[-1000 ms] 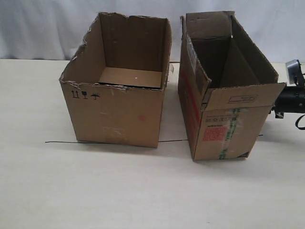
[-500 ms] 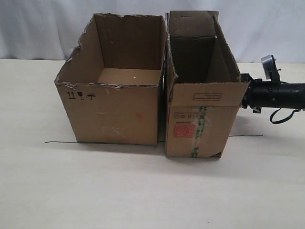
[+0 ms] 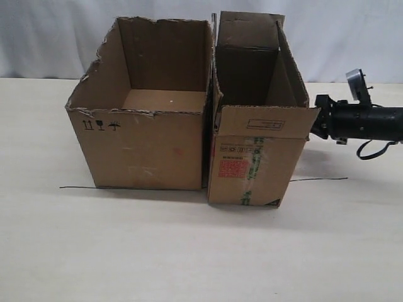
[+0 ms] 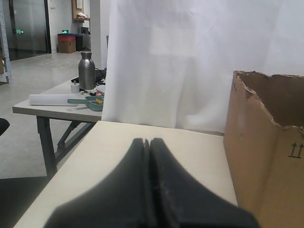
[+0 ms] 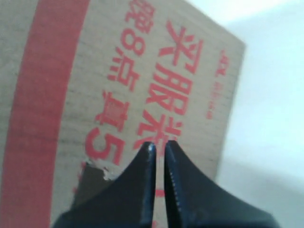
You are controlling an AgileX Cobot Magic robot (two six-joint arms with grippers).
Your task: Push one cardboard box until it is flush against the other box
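Observation:
The cardboard box, narrow and tall with top flaps, red print and green-striped tape, stands right beside the other box, the wide carton with a torn rim. Only a thin dark slit shows between their facing sides. My right gripper is at the cardboard box's right wall, arm stretched out level. In the right wrist view that gripper is shut, tips against the red-printed side. The left gripper is shut and empty above the table, with the other box off to one side.
A thin black line runs across the table under both boxes. A white curtain hangs behind. The left wrist view shows a side table holding a steel bottle beyond the table edge.
The cardboard box has slid left and squared up, closing the gap to the other box, which also shifted slightly left. My right arm followed leftward.

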